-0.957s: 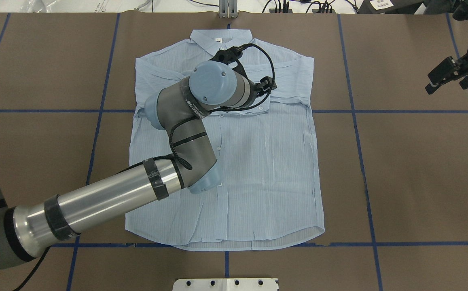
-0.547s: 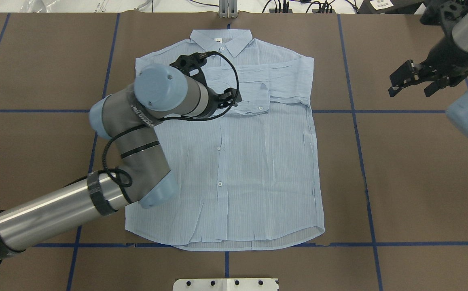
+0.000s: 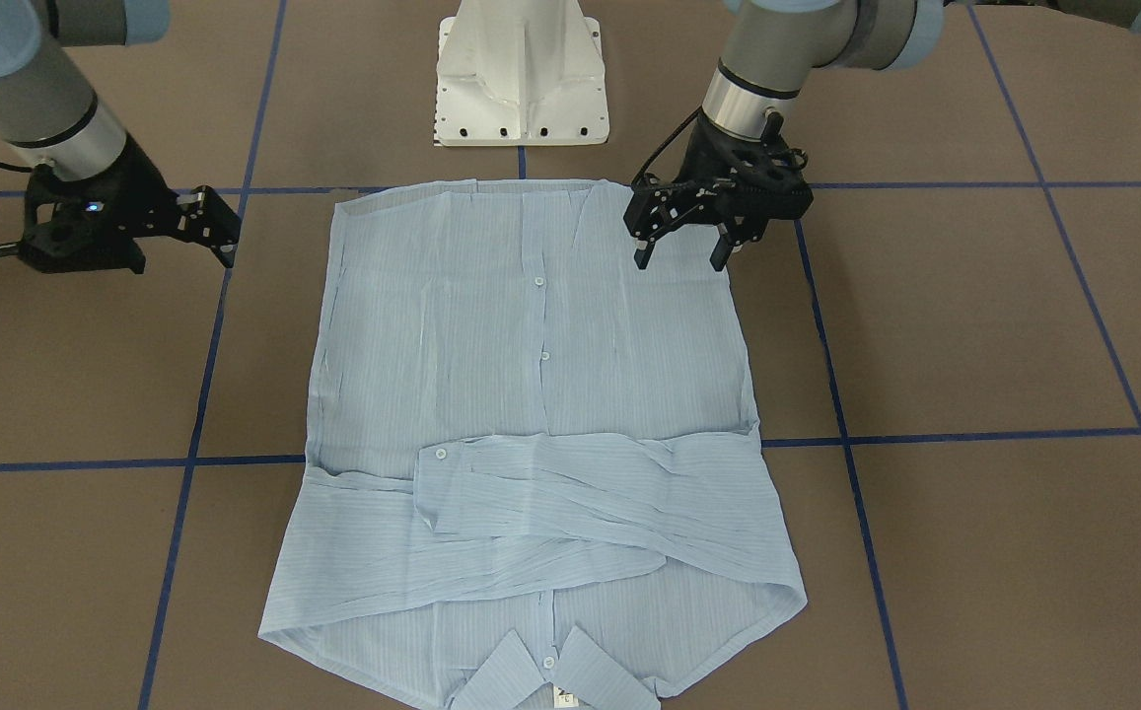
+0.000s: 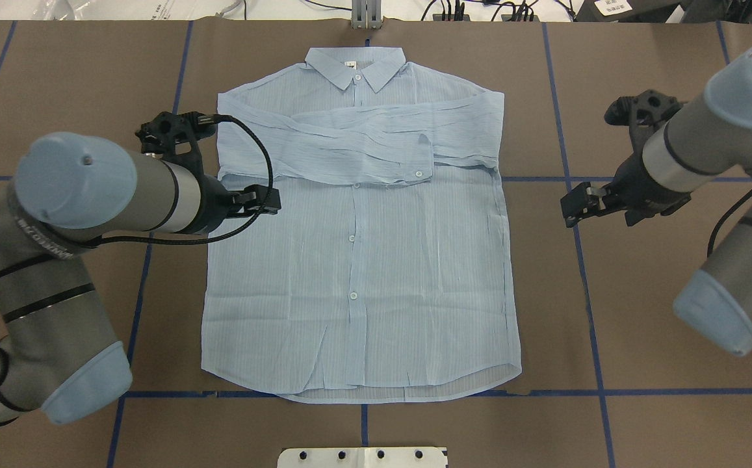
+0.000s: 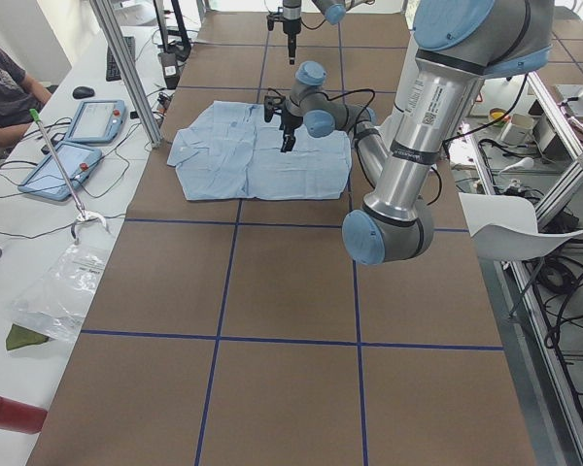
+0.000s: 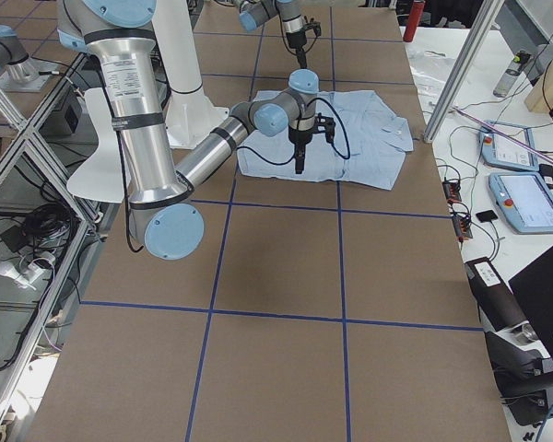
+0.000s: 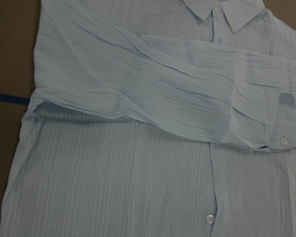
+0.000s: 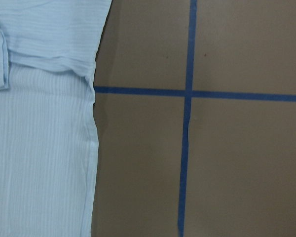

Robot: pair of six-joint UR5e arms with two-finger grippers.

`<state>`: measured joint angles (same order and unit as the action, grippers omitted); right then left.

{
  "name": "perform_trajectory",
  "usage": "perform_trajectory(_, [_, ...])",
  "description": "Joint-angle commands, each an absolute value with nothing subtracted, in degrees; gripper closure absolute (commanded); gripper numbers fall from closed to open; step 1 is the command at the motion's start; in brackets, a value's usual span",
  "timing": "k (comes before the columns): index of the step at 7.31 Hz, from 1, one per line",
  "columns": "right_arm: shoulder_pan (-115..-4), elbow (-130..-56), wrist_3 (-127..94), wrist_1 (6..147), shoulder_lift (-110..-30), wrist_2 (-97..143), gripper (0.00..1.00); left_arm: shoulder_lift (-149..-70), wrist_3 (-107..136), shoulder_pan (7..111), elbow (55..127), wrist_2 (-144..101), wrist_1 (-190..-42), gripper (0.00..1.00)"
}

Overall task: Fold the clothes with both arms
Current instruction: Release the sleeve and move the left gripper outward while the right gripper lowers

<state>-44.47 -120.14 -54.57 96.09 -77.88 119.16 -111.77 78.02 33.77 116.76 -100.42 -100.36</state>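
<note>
Pale-blue striped fabric of the shirt (image 4: 414,279) is found spread flat, front up and buttoned, on the brown surface (image 4: 674,312). Its hem (image 4: 363,392) lies nearest the robot, along a blue tape line (image 4: 674,392). Light creases are noted in the lower panel.

Further out, the left pincer (image 3: 680,258) is held above the shirt near its edge on the robot's left, spread and pinching nothing. The right pincer (image 4: 600,211) is likewise spread and empty, over bare surface just beside the opposite edge. Beyond them, both sleeves (image 4: 363,140) are laid crosswise over the chest, with one cuff (image 4: 418,162) uppermost. The collar (image 4: 356,65) lies farthest away, flat.

The step in hand is judged to be the approach to the hem corners for a body fold. It is recommended that the right pincer be brought in over its corner, so that both grasps are taken level with each other. Such thin cloth is expected to slip and drag. Front and back layers should therefore be pinched together, low to the surface, and lifted evenly so that the crossed sleeves are not disturbed.
</note>
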Motion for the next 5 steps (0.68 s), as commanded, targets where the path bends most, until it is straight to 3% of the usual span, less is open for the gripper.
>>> perform_trajectory(1, [-30.9,-122.9,-68.1,91.7,-79.6,109.7,0.00,-106.0,77.9,33.7,123.3,-100.5,-99.8,0.02])
perform_trajectory(3, [-20.3,-122.0,-77.9,74.9,-88.8,99.7,0.00,-105.4,78.0,33.6,124.3,-100.4,-99.8,0.02])
perform_trajectory(5, [-17.4,-117.5,-78.0,74.3,-88.5,99.6,0.00,-105.4,78.0,33.0,124.3,-100.0,-99.8,0.02])
